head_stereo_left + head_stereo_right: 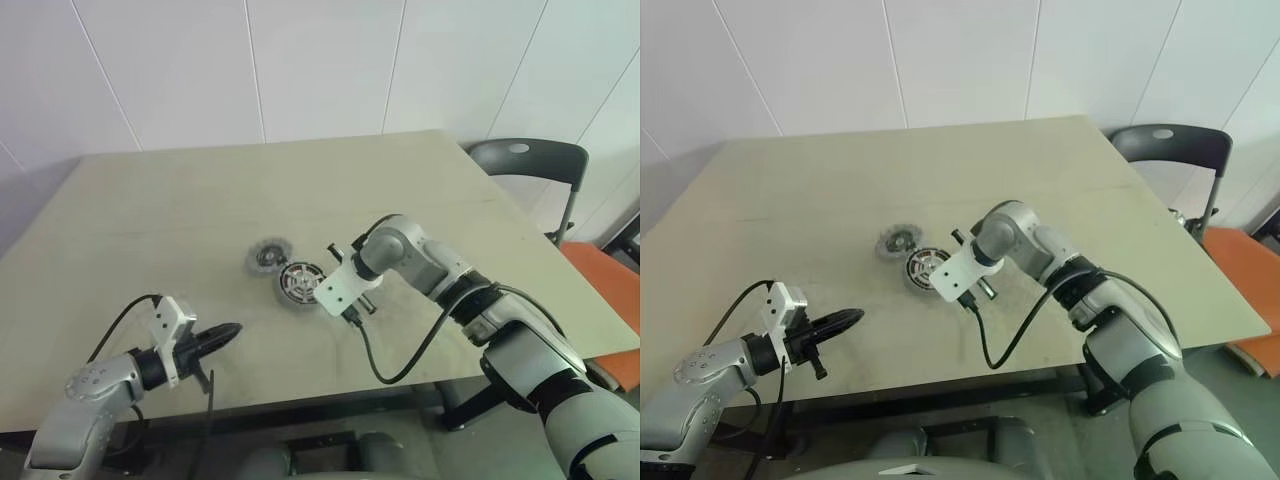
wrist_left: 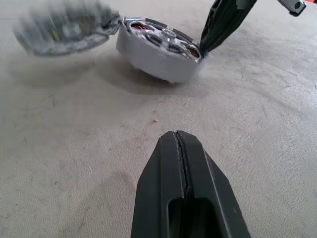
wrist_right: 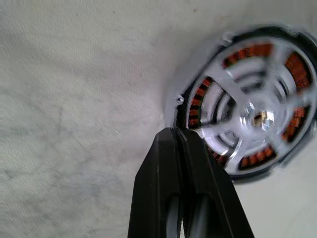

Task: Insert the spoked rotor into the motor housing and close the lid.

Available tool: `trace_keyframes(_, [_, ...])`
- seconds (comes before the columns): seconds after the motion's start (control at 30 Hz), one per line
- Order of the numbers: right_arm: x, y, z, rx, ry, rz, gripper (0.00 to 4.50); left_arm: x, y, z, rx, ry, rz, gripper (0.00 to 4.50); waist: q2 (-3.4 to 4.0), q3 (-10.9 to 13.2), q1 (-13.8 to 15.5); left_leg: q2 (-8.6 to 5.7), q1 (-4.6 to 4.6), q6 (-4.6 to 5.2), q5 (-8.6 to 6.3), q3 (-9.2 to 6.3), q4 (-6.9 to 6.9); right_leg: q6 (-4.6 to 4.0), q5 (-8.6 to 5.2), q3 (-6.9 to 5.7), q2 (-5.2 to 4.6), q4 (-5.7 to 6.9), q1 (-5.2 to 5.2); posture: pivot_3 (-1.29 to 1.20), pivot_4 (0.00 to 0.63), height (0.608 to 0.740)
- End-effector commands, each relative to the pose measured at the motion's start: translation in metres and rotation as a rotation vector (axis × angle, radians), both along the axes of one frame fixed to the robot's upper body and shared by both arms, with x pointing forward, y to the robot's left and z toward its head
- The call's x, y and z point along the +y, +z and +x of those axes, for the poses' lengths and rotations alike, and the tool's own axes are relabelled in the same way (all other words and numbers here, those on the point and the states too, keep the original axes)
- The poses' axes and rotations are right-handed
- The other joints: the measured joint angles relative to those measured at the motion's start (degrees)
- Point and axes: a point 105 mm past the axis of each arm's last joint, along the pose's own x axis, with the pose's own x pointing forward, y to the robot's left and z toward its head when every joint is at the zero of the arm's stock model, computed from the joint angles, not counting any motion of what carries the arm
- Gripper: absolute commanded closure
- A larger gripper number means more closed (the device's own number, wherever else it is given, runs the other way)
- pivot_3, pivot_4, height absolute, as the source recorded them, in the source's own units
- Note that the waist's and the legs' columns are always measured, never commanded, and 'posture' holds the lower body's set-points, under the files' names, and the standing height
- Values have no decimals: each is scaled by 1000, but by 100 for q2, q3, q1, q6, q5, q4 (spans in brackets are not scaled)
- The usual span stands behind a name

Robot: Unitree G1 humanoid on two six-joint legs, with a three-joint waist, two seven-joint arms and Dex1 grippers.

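At bench (image 1: 150, 200) centre, motor housing (image 1: 299, 283) w/ windings visible through a spoked cover, apparently assembled; second disc (image 1: 267, 256) beside it; right claw (image 1: 352, 318) closed at housing rim, left claw (image 1: 222, 334) closed, empty.

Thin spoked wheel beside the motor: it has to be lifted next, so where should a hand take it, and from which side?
Probably pinch the wheel across its dark rim, coming from above at its far-left edge. It is thin, so there is little side to grab, and the motor crowds its near-right edge.
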Motion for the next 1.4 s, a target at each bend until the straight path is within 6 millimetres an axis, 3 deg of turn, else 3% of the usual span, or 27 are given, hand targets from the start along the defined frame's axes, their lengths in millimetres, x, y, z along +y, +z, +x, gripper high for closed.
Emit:
trace_keyframes(0.03, [-5,14,-1,16,-35,45,4469,-2,5,2,-22,-8,4,4500,0,0,7,0,0,0,0,-1,0,0,0,0,0,0,0,0,0,740])
trace_keyframes(0.4, [-18,19,-17,191,-282,92,4469,-5,-2,0,-13,12,-5,4500,1,1,8,1,-1,0,0,-2,0,1,0,-2,0,0,0,0,0,740])
trace_keyframes(0.53, [-9,14,-26,294,-425,133,4469,-5,-3,-1,-13,20,-6,4500,0,0,8,1,-1,0,0,-2,0,2,-1,-2,0,1,-2,0,0,740])
trace_keyframes(0.7, [15,9,-32,476,-620,205,4469,-4,-5,-1,-15,33,-1,4500,-4,-3,-34,9,4,0,0,-1,1,3,-1,-2,7,5,-1,0,0,740])
trace_keyframes(1.0, [70,25,-31,751,-879,368,4469,-3,-6,0,-5,41,14,4500,-3,-2,-75,37,3,-7,4,3,0,-5,4,-5,30,17,-20,0,0,740])
trace_keyframes(1.17, [97,41,-14,850,-1010,491,4469,-5,-3,2,-9,37,18,4500,0,-1,-120,36,-9,-9,3,3,-3,-6,26,-5,30,18,-35,0,0,740])
trace_keyframes(1.4, [114,61,15,828,-1059,673,4469,-7,2,3,-8,33,23,4500,3,1,-175,22,-17,-10,2,4,-4,-7,26,-5,13,2,-33,0,0,740])
